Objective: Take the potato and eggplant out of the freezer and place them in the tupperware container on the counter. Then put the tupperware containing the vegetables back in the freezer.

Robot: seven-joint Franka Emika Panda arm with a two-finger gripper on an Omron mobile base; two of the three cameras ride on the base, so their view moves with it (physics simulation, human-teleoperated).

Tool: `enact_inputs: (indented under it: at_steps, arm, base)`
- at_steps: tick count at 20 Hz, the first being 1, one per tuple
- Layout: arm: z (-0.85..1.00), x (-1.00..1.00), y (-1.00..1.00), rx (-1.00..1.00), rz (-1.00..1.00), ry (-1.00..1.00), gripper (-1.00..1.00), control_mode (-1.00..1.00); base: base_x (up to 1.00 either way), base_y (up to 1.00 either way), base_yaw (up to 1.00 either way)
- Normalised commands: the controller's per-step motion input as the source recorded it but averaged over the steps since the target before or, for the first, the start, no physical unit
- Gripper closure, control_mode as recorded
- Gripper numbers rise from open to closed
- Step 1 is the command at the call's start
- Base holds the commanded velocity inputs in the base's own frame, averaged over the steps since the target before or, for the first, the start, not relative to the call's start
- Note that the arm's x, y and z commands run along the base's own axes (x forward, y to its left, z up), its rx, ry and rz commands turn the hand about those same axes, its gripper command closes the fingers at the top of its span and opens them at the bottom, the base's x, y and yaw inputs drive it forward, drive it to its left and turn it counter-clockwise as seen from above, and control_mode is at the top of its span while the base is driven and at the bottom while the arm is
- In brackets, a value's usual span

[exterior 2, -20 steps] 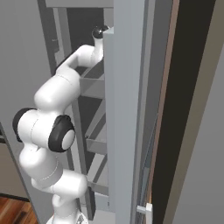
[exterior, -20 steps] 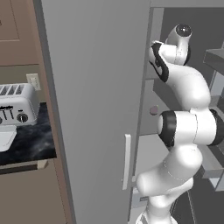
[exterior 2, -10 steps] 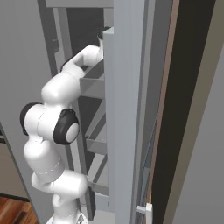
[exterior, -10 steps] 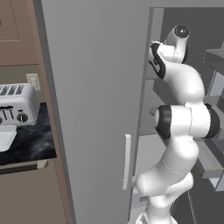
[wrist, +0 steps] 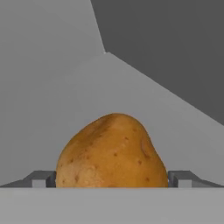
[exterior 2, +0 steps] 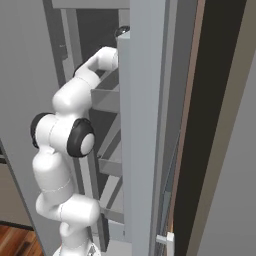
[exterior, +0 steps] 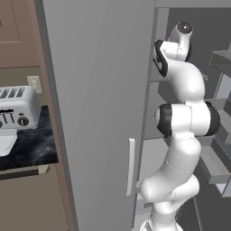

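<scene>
The potato (wrist: 111, 153), golden-brown and speckled, rests on a grey shelf inside the freezer (exterior: 99, 103) and looms large in the hand view. My gripper (wrist: 111, 180) is open, with one fingertip (wrist: 41, 179) to the potato's left and the other to its right, both close beside it. My arm reaches up into the open freezer (exterior 2: 107, 95) at an upper shelf. A corner of the white tupperware container (exterior: 4, 142) lies on the black counter (exterior: 31, 151) at the far left. The eggplant is out of view.
A closed grey door with its white bar handle (exterior: 131, 167) stands between the arm and the counter. A silver toaster (exterior: 16, 108) sits behind the tupperware. Grey shelves (exterior 2: 110, 165) step down inside the freezer. Brown cabinets line the counter's front.
The arm has pushed further into the freezer; its elbow rose a little and the hand slid behind the freezer's frame in the right base view. The gripper stayed open.
</scene>
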Motion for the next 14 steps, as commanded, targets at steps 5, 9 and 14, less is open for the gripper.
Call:
enact_inputs:
  at_steps: [5, 9, 14]
  arm:
    - [-0.37, 0.02, 0.00, 0.00, 0.00, 0.09, 1.00, -1.00]
    - [-0.47, 0.00, 0.00, 0.00, 0.00, 0.08, 1.00, -1.00]
    - [-0.36, -0.06, 0.00, 0.00, 0.00, 0.00, 1.00, -1.00]
  base:
    - [0.00, 0.00, 0.00]
    - [0.00, 0.00, 0.00]
    - [0.00, 0.00, 0.00]
